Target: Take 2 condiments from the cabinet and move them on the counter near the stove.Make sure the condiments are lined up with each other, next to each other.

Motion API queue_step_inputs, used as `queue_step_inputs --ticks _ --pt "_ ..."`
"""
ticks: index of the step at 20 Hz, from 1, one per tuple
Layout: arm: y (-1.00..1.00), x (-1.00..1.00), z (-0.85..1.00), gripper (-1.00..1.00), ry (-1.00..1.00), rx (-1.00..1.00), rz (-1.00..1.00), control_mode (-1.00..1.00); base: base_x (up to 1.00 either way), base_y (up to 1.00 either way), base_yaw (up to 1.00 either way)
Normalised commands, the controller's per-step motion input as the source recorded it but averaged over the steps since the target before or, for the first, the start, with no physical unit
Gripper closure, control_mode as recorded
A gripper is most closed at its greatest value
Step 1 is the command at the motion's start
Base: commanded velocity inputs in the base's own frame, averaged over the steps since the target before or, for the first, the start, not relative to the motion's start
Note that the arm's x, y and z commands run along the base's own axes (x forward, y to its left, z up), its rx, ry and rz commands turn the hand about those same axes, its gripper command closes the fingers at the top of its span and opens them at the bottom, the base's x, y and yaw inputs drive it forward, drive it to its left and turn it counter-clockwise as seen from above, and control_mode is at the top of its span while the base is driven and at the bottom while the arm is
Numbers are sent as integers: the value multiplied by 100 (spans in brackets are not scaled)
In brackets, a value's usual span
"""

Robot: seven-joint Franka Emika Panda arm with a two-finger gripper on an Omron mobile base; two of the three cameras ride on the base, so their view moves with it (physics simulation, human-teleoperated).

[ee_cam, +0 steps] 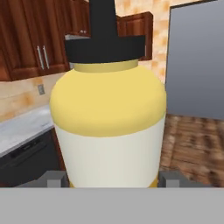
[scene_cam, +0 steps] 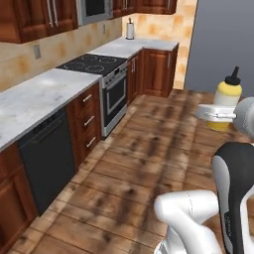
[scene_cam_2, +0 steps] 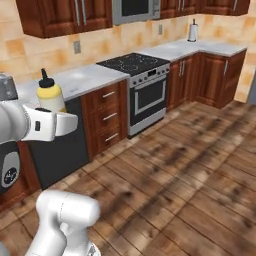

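Observation:
My gripper (scene_cam: 218,115) is shut on a yellow squeeze bottle (scene_cam: 227,94) with a dark pointed nozzle, and holds it upright in the air over the wooden floor. From the other side, the bottle (scene_cam_2: 50,96) stands in the gripper (scene_cam_2: 57,119) in front of the marbled counter (scene_cam_2: 87,77). Close up, the bottle (ee_cam: 109,127) sits between the two fingertips (ee_cam: 54,179). The black stove (scene_cam: 92,63) lies far off to the left, between stretches of counter (scene_cam: 39,94). Reddish-brown wall cabinets (scene_cam: 34,20) with closed doors hang above.
A steel microwave (scene_cam_2: 135,9) hangs over the stove (scene_cam_2: 132,62). A paper towel roll (scene_cam: 130,30) stands on the corner counter. A black dishwasher (scene_cam: 44,158) sits under the counter, with drawers beside it. A plain grey panel (scene_cam: 223,44) stands at the right.

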Motion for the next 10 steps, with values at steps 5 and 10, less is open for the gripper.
queue_step_inputs --ticks 5,10 --pt "0 0 0 100 0 0 0 100 100 -64 26" --pt "0 0 0 100 0 0 0 100 100 -74 23"
